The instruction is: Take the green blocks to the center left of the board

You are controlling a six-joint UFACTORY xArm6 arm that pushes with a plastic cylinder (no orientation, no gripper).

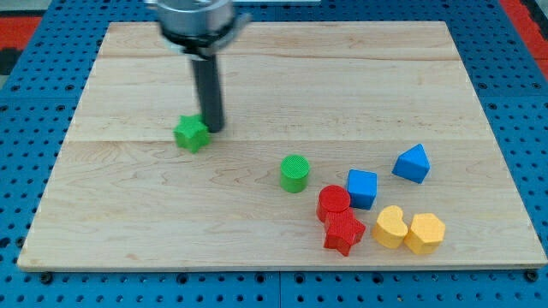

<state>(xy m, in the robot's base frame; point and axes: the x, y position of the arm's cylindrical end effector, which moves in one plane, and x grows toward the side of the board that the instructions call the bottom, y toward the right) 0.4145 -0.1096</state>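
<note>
A green star-shaped block [192,133] lies left of the board's middle. A green cylinder [294,173] stands near the board's centre, lower right of the star. My tip [213,129] is down on the board, touching or almost touching the right side of the green star. The dark rod rises from there to the arm's mount at the view's top.
The wooden board [120,214] lies on a blue pegboard. At the lower right stand a red cylinder [334,203], a red star [343,232], a blue cube [362,188], a blue triangular block [413,163], a yellow heart [390,227] and a yellow hexagon [425,233].
</note>
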